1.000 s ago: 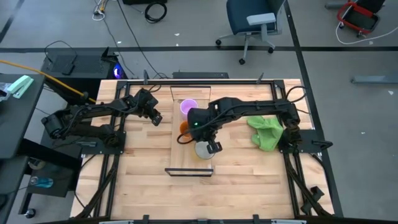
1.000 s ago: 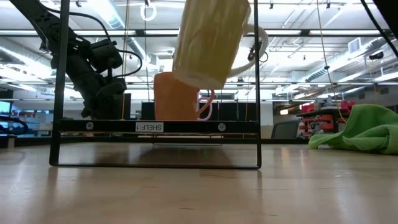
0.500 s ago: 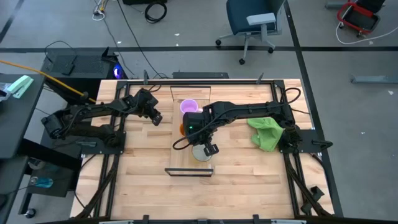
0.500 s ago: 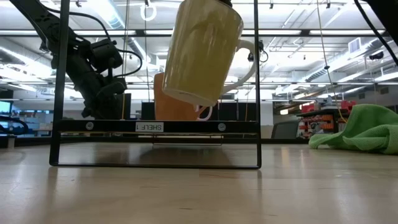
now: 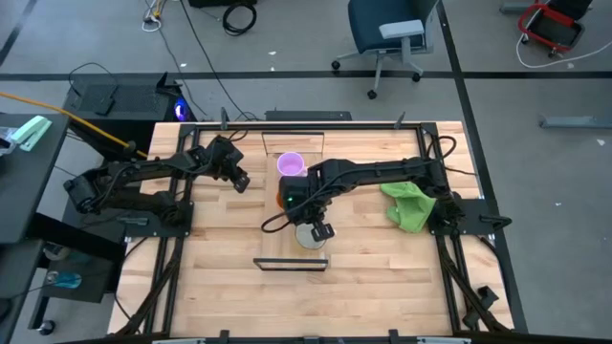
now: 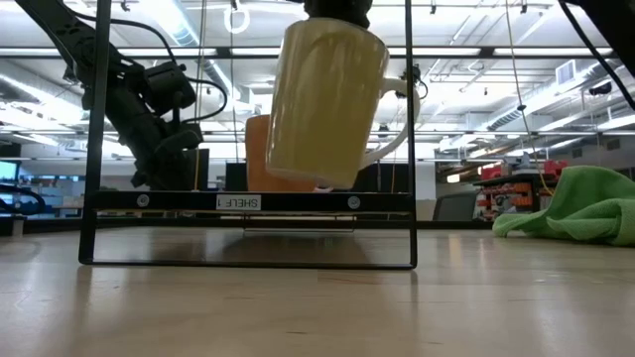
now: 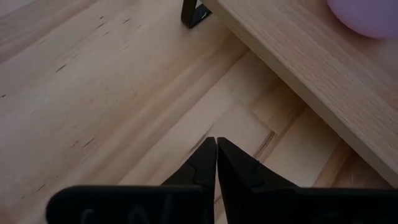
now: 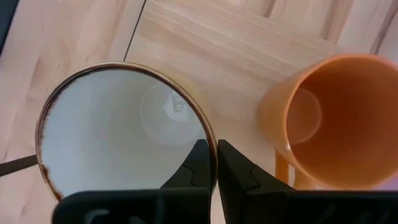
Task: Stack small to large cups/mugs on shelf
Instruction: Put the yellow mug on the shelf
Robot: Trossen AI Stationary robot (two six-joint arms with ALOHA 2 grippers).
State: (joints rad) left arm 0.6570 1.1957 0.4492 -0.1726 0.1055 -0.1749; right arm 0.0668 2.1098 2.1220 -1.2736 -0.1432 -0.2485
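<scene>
Right wrist view, right gripper (image 8: pixel 216 163) pinching white mug (image 8: pixel 124 134) rim, above shelf (image 8: pixel 205 37)

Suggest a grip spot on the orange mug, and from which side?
Take the orange mug by its rim wall, coming from above: it stands upright on the shelf, mouth open. Choose the rim side away from the white mug, held close beside it by the right tool.
</scene>
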